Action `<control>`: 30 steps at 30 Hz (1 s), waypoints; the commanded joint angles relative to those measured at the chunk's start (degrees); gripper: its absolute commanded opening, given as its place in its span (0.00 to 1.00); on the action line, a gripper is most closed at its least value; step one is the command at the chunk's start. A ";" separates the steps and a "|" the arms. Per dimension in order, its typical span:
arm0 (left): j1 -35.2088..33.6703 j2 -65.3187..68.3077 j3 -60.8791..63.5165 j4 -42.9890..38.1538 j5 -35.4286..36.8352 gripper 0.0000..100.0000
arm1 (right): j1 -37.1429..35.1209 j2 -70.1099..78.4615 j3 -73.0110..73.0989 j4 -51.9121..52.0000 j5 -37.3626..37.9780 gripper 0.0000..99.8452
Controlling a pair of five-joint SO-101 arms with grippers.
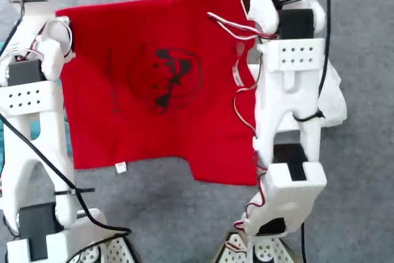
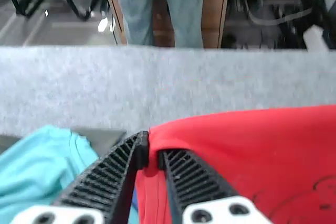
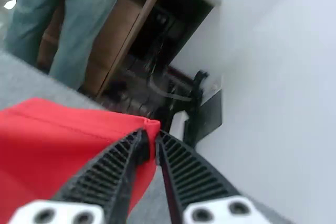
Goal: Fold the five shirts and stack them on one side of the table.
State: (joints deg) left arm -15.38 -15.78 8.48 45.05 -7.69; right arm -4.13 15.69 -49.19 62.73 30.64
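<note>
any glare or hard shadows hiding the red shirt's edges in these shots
High view: flat, even light, no glare on the red fabric t-shirt with a dark round print; a white arm, not shadow, covers one side edge. Left wrist view: left gripper overlaps the edge. Right wrist view: right gripper at a corner, evenly lit.
</note>
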 commanded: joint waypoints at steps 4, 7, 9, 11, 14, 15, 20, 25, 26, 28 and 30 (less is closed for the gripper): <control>-0.57 -0.44 4.18 12.13 -6.59 0.03 | -0.53 -0.40 -8.57 26.02 1.76 0.01; -1.01 -0.44 6.11 18.29 -11.08 0.03 | -0.79 -0.40 -8.57 34.11 5.80 0.01; -1.01 -0.44 8.04 21.10 -12.84 0.03 | -0.79 -0.48 -8.31 37.80 6.68 0.01; -0.75 -0.44 10.59 22.15 -13.71 0.03 | -0.35 -0.66 -5.49 38.51 6.86 0.01; -0.57 -0.44 15.16 22.24 -13.71 0.03 | -0.79 -4.88 5.14 38.59 10.20 0.01; -0.57 -0.44 16.66 22.24 -13.80 0.03 | -1.58 -7.60 9.80 38.51 10.81 0.01; -0.57 -3.25 24.92 21.80 -14.33 0.03 | -4.92 -26.33 35.56 33.67 12.48 0.01; 0.22 -14.68 36.62 21.27 -17.23 0.03 | -3.78 -41.89 60.35 23.74 12.84 0.01; 0.22 -16.88 39.25 19.78 -17.32 0.03 | -3.43 -44.00 64.57 22.15 12.84 0.01; 0.04 -21.10 44.79 15.91 -17.32 0.03 | -2.46 -47.34 71.87 18.55 13.54 0.01; 0.92 -23.91 50.15 13.54 -17.32 0.03 | -0.44 -49.45 77.23 15.03 13.89 0.01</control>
State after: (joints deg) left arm -15.56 -34.59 52.79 61.93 -24.40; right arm -7.21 -29.14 20.62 82.59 43.91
